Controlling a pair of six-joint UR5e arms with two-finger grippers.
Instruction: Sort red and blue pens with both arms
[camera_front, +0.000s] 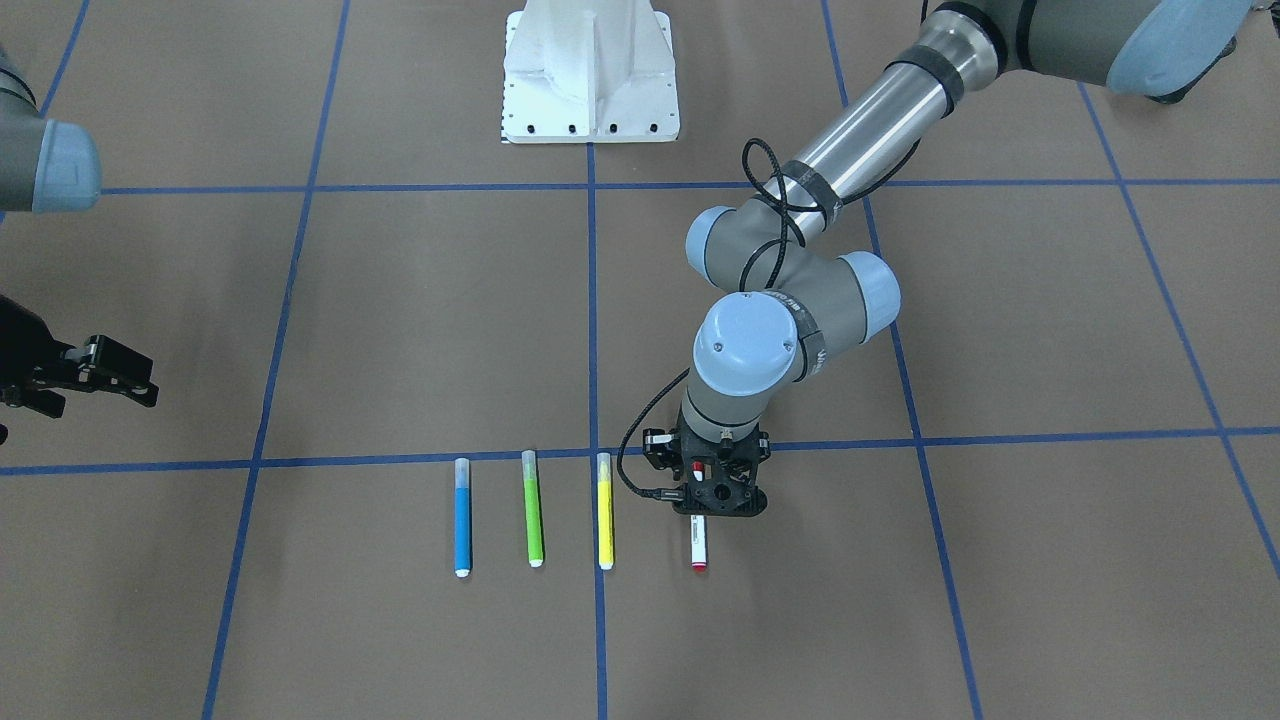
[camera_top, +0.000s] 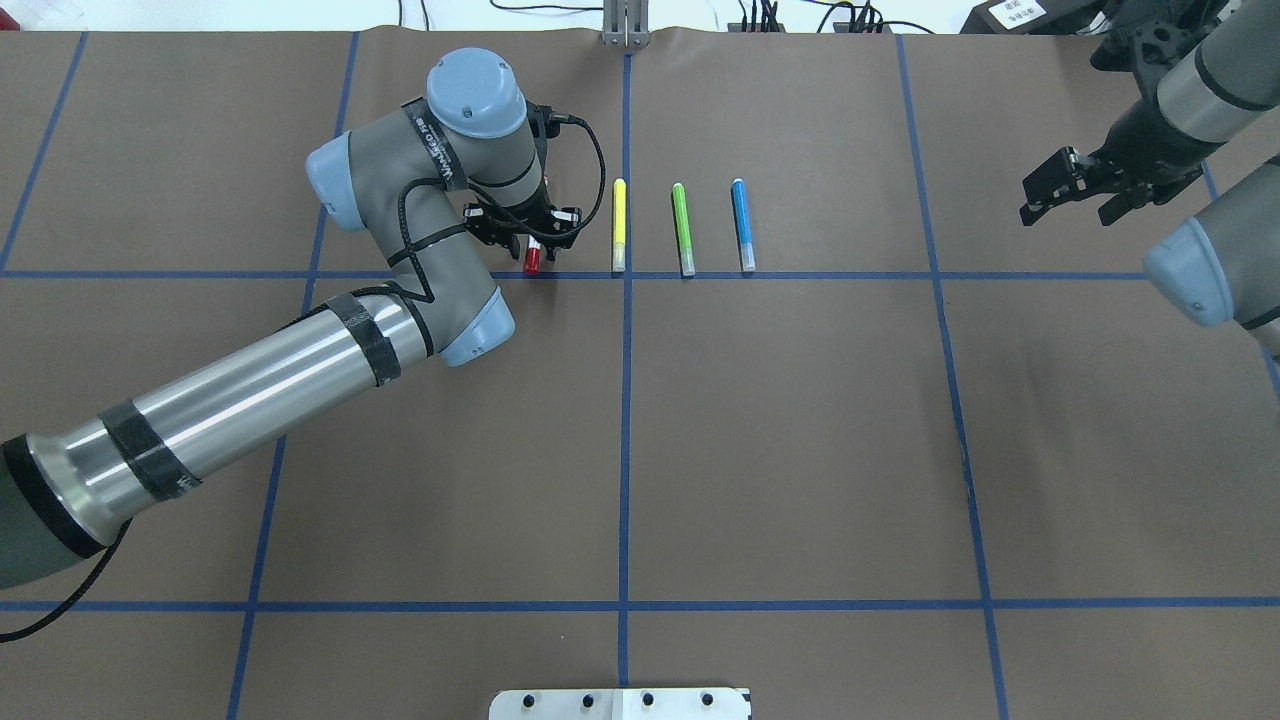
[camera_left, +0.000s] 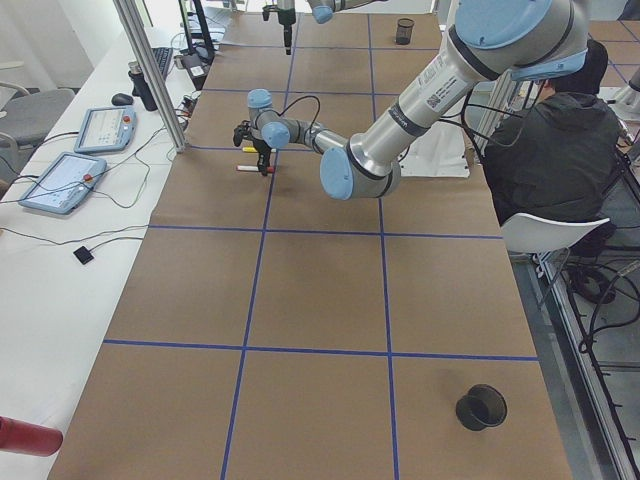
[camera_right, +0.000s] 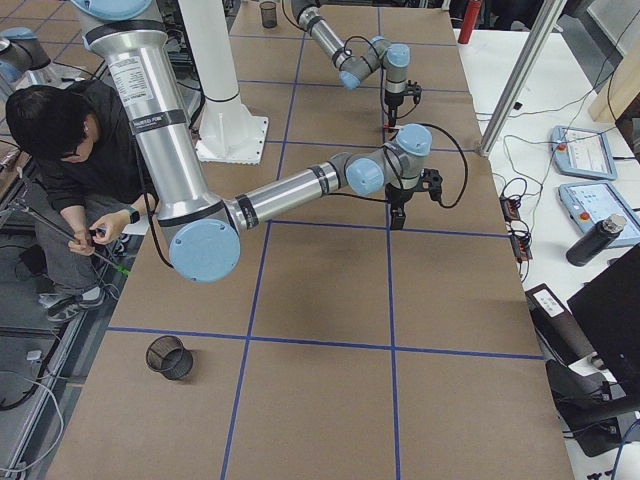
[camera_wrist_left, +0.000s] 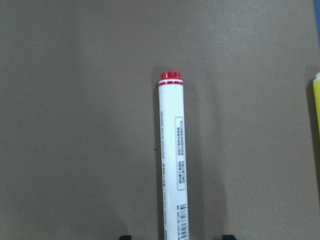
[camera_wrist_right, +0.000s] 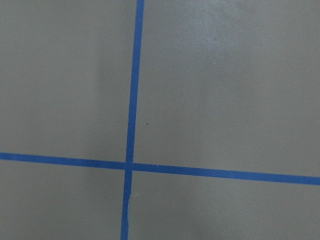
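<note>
Sorting barely begun. Left gripper (camera_front: 705, 495) low over red-capped marker (camera_wrist_left: 172, 160) at row's left end, jaws wide astride barrel, no grip yet. Blue highlighter (camera_top: 742, 225) at right end, untouched. Right gripper (camera_top: 1068, 205) far off right, spread, empty. Both pens left to move.

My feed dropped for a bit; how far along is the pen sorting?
Done: nothing yet; the red marker, yellow highlighter, green highlighter and blue highlighter lie in one row. In hand: the left gripper straddles the red marker, jaws open, not gripping. Left: lifting it, and the blue highlighter, which the open right gripper is far from.
</note>
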